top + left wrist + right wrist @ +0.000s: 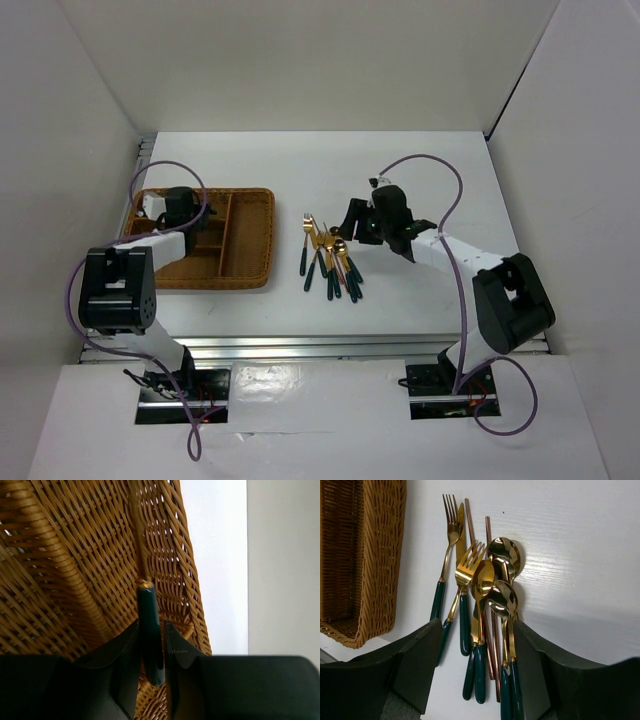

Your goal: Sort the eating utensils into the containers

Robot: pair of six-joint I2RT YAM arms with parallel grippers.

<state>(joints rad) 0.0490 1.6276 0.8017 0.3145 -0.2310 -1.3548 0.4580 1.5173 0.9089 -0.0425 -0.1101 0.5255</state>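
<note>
The brown wicker tray [250,278] lies at the left of the table. My left gripper [180,208] is over its left compartments. In the left wrist view it [151,625] is shut on the teal-green handle [148,610] of one utensil, whose gold stem runs up along the wicker wall [75,555]; its head is hard to make out. The other utensils [330,262] lie in a pile right of the tray. My right gripper [366,226] hovers just right of the pile, open. In the right wrist view it [477,625] straddles forks [451,515], spoons [504,550] and chopsticks [469,515].
The tray's right edge [375,555] is close to the left of the pile. White walls enclose the table on three sides. A metal rail [320,347] runs along the near edge.
</note>
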